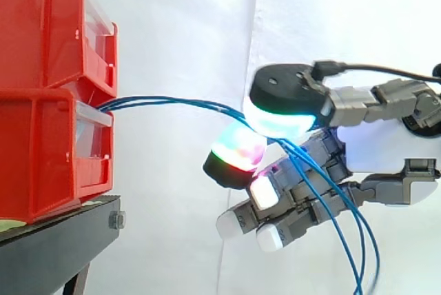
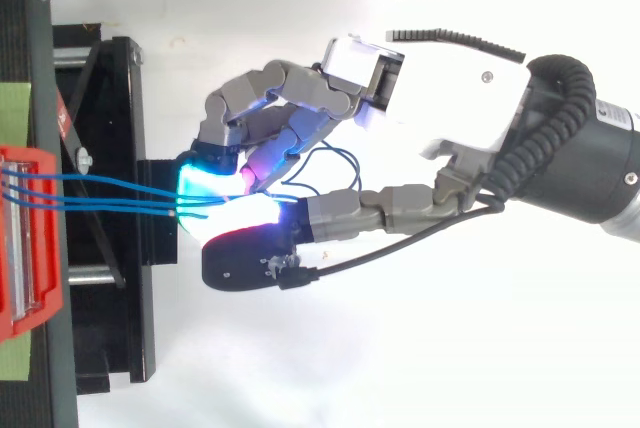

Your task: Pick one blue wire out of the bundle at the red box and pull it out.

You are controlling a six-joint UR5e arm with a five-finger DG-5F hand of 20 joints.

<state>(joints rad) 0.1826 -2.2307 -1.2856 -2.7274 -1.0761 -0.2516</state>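
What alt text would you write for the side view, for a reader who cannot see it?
The hand, reaching in from the right, pinches blue wires between glowing fingertips. The wires run from the lower of two stacked red bins at left, through the pinch, then hang down at lower right.

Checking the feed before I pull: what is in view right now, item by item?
red bins: two, red, stacked on the stand at left.
blue wires: about three, blue, running from the lower bin's front to the hand, then hanging down.
black stand: one, black, under the bins.
green tape: two patches, green, on the stand beside the bins.
white curtain: one, white, behind everything.
hand: one, white and grey, right of the bins, glowing pads pinching the blue wires.
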